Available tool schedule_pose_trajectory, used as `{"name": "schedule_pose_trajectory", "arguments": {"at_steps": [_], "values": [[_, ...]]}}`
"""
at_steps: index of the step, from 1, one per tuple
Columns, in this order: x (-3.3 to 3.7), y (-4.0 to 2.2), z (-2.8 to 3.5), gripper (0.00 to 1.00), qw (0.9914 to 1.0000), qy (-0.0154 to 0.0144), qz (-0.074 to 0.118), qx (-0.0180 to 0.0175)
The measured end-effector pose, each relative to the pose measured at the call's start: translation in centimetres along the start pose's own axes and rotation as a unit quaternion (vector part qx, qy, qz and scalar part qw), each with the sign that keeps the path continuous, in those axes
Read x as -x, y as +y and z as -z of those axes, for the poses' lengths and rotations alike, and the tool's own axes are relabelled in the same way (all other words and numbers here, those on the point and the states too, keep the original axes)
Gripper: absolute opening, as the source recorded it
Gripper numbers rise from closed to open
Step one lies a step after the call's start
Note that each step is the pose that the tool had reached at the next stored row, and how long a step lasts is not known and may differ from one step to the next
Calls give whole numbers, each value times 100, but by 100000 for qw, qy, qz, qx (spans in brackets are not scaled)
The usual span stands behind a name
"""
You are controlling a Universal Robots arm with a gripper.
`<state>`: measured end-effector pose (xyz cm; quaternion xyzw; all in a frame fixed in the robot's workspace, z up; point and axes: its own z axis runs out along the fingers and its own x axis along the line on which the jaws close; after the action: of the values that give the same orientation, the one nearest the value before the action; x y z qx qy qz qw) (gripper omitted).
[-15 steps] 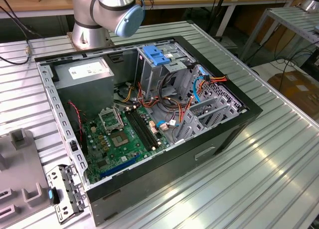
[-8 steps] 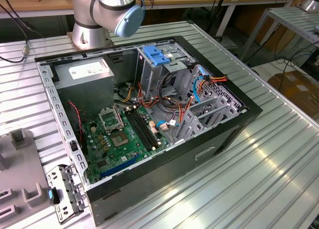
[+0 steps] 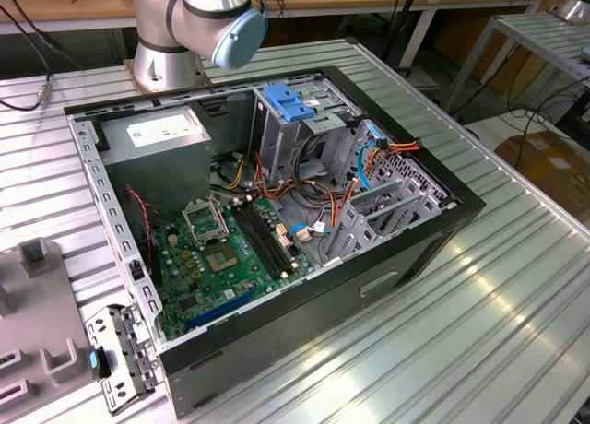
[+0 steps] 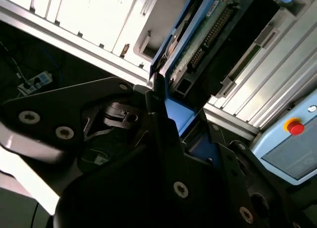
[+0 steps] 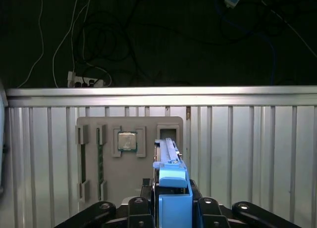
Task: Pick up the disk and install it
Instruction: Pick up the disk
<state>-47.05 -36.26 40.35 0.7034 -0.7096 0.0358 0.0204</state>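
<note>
- I see the disk (image 5: 171, 158) edge-on in the first wrist view, blue rail towards me, held over the desk (image 5: 247, 153).
- The gripper (image 5: 172, 191) is clenched on it from both sides.
- On the desk nearby, a grey tray (image 5: 94, 126) holds a processor chip (image 5: 127, 141).
- The desk is ribbed aluminium; past its edge, cables (image 5: 94, 34) lie on a dark floor (image 5: 173, 39).
- In the exterior view, the open computer case (image 3: 406, 249) sits on that desk.

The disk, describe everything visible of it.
The disk sits edge-on, clamped in the gripper, its blue plastic carrier end facing the first wrist view. Beyond it lies a grey parts tray on the ribbed metal table. The second wrist view shows its green circuit board side and a blue rail along one edge.
</note>
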Motion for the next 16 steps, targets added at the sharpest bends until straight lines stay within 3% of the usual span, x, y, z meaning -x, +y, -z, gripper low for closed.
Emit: {"name": "schedule_pose_trajectory", "arguments": {"at_steps": [2, 6, 9, 13, 16], "values": [[0, 0, 3, 37, 100000, -24, -3, -34], [0, 0, 4, 37, 99997, -792, -30, -92], [0, 0, 7, 37, 99979, -2030, -57, -78], [-1, 0, 12, 37, 99978, -2113, 44, -68], [-2, 0, 27, 37, 99978, -2101, 188, 220]]}}
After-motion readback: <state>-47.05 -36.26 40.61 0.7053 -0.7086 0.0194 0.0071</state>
